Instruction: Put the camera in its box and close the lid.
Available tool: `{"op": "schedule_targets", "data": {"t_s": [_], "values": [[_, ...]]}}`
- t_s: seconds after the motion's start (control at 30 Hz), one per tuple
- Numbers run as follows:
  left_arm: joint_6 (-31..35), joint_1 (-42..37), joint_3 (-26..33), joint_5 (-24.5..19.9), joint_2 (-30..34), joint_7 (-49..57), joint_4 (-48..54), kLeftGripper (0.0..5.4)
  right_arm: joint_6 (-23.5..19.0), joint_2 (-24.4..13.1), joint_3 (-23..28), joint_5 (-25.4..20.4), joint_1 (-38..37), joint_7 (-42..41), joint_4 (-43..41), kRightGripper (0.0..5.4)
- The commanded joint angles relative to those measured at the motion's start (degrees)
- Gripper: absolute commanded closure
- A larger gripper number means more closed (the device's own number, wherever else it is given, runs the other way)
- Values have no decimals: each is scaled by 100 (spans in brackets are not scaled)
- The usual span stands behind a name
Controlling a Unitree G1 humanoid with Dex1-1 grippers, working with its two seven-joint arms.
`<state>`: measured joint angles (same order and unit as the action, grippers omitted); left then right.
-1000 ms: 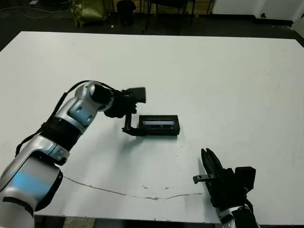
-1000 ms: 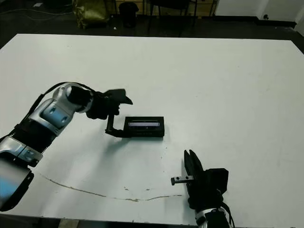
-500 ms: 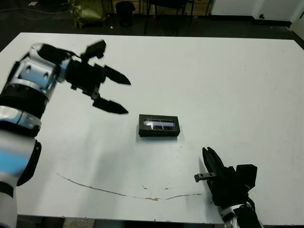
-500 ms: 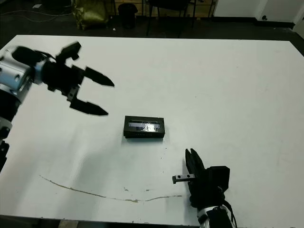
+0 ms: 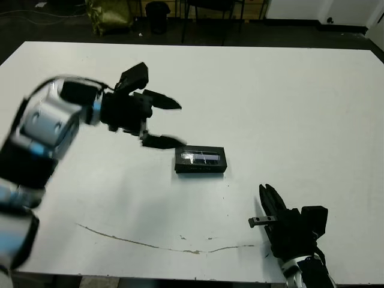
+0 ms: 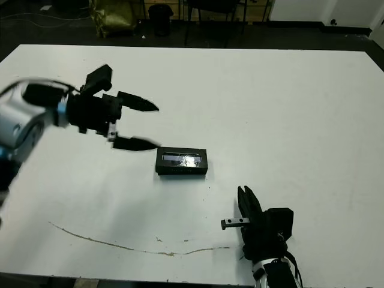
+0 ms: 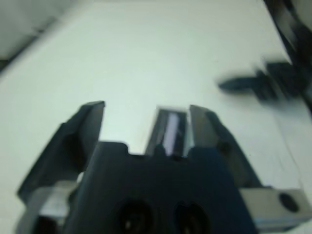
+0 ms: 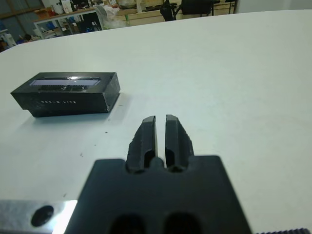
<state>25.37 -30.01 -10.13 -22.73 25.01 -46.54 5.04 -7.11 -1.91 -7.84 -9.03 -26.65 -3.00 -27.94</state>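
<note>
The box (image 5: 200, 167) sits near the table's middle, with the lid (image 5: 200, 157) lying flat on top and its glossy strip facing up. The right wrist view shows the same closed box (image 8: 68, 101) from the side, with faint print on it. The camera is out of view. My left gripper (image 5: 181, 123) hovers open just left of the box and touches nothing. The left wrist view is blurred; the lid's strip (image 7: 170, 134) shows between the spread fingers. My right gripper (image 5: 267, 199) rests shut near the front edge, right of the box, holding nothing.
A thin brown crack (image 5: 150, 243) runs along the table near its front edge. Beyond the far edge is dark floor with a yellow-green bag (image 5: 111, 15) and chair legs (image 5: 204, 18). White tabletop stretches wide on the right.
My left gripper was against the box's left end, then swung up and away to the left. It has since come back toward the box, open. The right gripper has barely moved.
</note>
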Motion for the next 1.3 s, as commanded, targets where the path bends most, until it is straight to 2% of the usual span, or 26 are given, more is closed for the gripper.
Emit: {"op": "schedule_targets", "data": {"t_s": [0.03, 0.2, 0.27, 0.33, 0.4, 0.43, 0.5, 0.67, 0.77, 0.87, 1.0, 1.1, 1.27, 1.3], "values": [[110, 844, 163, 193, -549, 1114, 667, 235, 27, -21, 74, -9, -106, -54, 170, 540], [247, 1599, 5, 457, -1218, 2258, 1255, 358, 319, 1, 139, -135, -68, -251, 409, 540], [219, 1836, -76, 581, -1504, 2653, 1337, 405, 110, 40, 93, -32, -116, -107, 277, 540], [193, 2042, -138, 655, -1770, 2978, 1370, 455, 74, 75, 46, 36, -163, -33, 199, 540], [67, 2215, -269, 841, -1977, 3251, 1351, 506, 273, 73, 52, -48, -158, -141, 302, 540], [16, 2280, -347, 965, -2082, 3406, 1336, 530, 125, 66, 48, -55, -165, -101, 240, 540], [-46, 2367, -490, 1211, -2275, 3700, 1310, 535, -49, 62, 31, -99, -186, -74, 119, 540], [-443, 2445, -673, 1573, -2857, 4230, 810, 535, 233, 72, -4, -158, -159, -203, 234, 540], [-789, 2402, -704, 1684, -3194, 4427, 309, 535, 99, 102, 18, -186, -138, -137, 267, 540], [-759, 2352, -669, 1631, -3489, 4555, -7, 535, 147, 107, -13, -128, -164, -114, 255, 540], [-940, 2391, -803, 1702, -3538, 4624, -298, 535, 109, 124, -62, -74, -237, -53, 168, 540], [-998, 2471, -878, 1740, -3576, 4709, -429, 535, -110, 103, -128, 1, -316, 61, -40, 540], [-819, 2523, -925, 1846, -3554, 4931, -523, 535, -170, 70, -169, -37, -375, 53, -151, 540], [-832, 2528, -922, 1876, -3515, 4950, -572, 535, -31, 49, -172, -53, -377, -17, -114, 540]]}}
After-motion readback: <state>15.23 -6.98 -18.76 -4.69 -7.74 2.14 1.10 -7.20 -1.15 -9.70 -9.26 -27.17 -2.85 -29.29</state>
